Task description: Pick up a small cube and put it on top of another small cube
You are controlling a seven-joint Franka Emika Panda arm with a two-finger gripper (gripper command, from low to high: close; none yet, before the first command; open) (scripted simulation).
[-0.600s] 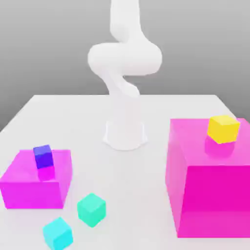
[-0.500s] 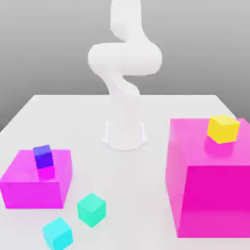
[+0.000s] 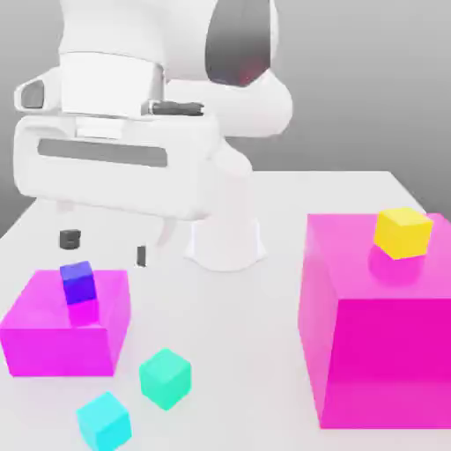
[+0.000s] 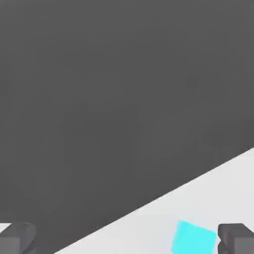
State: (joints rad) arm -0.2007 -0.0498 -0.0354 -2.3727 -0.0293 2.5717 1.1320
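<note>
Gripper (image 3: 104,247) open — above table (image 3: 264,299)

A white counter (image 3: 352,189) is spreading across the lower part of the exterior view, its matte top taking soft, even light with faint shadows. Its far edge is running straight across the picture, and its corners are angling inward toward the back. Behind it a plain grey backdrop (image 3: 370,79) is rising, shading from paler grey at the top to darker grey near the counter's edge. In the hand view, the counter's pale surface (image 4: 233,178) is meeting a flat dark grey floor (image 4: 109,99) along a slanting edge.
</note>
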